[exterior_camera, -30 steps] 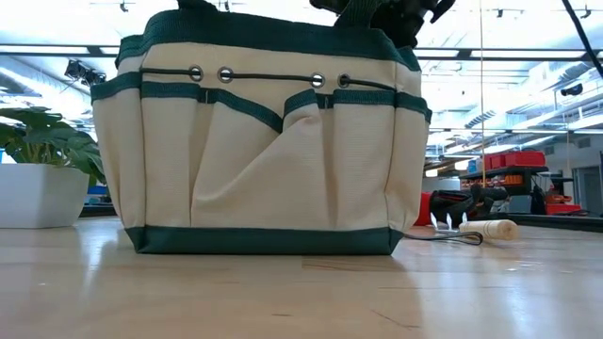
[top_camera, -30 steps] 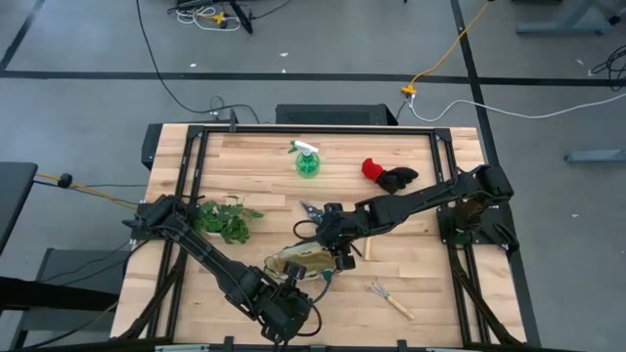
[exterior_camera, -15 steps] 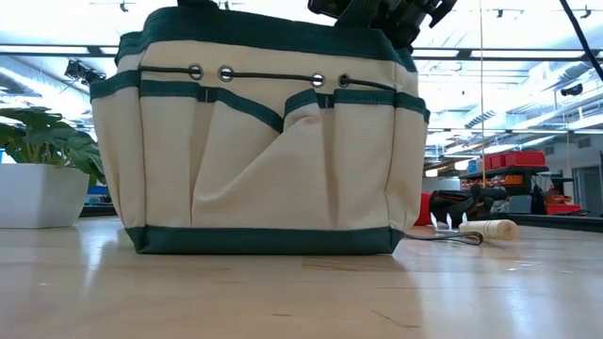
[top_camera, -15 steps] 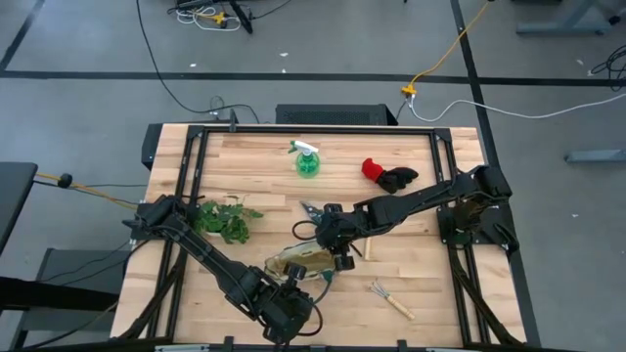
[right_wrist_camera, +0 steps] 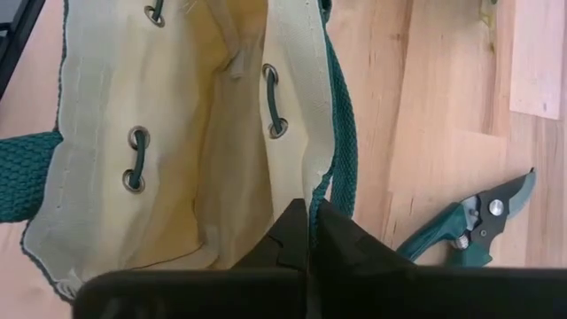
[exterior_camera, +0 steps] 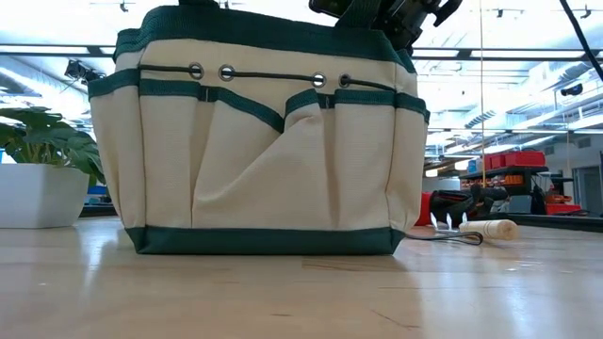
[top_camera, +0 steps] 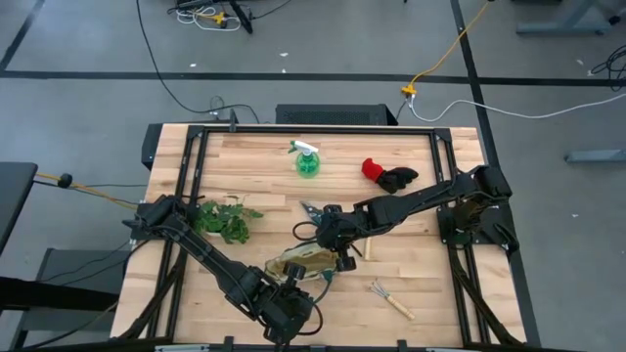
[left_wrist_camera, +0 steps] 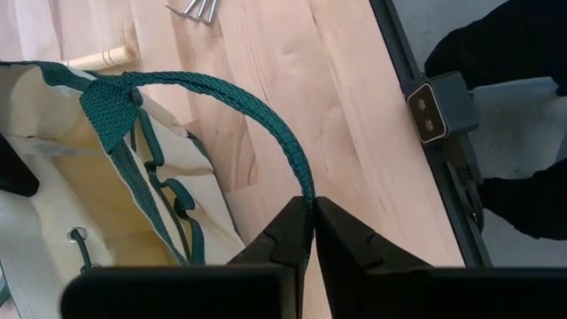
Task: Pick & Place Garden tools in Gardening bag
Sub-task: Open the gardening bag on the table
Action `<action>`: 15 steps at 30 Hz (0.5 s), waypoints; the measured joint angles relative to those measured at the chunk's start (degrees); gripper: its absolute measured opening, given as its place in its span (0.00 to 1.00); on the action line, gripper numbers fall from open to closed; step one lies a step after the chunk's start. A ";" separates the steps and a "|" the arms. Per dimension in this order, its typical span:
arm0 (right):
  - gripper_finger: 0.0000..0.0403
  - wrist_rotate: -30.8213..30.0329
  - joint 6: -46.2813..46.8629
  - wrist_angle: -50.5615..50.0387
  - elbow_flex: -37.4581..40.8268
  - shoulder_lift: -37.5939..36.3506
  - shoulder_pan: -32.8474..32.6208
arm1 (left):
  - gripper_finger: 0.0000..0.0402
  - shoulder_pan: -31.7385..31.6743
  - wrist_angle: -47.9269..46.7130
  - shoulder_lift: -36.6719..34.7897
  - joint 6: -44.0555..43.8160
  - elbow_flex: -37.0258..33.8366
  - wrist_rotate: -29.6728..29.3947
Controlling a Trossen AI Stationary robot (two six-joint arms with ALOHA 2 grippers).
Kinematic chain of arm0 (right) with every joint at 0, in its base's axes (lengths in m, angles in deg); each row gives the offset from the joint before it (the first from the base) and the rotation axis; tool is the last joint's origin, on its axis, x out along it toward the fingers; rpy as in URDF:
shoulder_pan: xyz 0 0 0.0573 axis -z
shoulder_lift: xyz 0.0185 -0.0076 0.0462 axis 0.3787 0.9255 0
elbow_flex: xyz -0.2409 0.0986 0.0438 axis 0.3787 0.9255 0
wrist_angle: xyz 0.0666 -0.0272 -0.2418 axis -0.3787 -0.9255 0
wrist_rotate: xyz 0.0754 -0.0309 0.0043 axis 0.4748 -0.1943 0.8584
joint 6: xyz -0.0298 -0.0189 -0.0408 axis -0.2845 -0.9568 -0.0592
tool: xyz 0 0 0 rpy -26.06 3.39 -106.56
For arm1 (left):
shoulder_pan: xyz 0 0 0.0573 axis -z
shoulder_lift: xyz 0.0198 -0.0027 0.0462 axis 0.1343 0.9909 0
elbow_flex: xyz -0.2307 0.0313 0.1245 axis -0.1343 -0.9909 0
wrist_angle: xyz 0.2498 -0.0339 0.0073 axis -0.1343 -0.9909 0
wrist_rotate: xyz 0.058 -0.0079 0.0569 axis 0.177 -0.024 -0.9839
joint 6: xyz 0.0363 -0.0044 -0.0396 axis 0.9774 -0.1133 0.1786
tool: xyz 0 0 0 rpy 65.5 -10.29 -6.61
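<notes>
1 gardening bag [top_camera: 305,262], near centre, interior looks empty; left gripper [left_wrist_camera: 308,209] clamped on 1 green loop handle [left_wrist_camera: 230,97], right gripper [right_wrist_camera: 306,221] pinching the far rim, mouth held open. 1 potted plant, left. 1 spray bottle [top_camera: 307,159], far. 1 pair of gloves [top_camera: 387,174], far right. 1 pruning shears [right_wrist_camera: 469,226]. 1 hand rake [top_camera: 392,298], near right. Nothing bagged yet, apparently

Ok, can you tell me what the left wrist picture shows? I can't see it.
The left end effector is shut on a green loop handle of the beige gardening bag. A hand rake lies on the wooden table beyond.
</notes>
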 joint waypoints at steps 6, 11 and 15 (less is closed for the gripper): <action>0.01 0.04 -0.21 -0.04 0.00 -0.01 0.00 | 0.09 0.01 -0.02 0.00 -2.42 0.00 0.05; 0.01 0.04 -0.20 -0.04 0.00 0.00 0.00 | 0.19 0.00 0.00 0.00 -4.76 0.00 0.10; 0.01 0.00 -0.20 -0.04 0.00 -0.02 0.00 | 0.33 -0.28 -0.01 0.00 -5.64 0.00 -0.23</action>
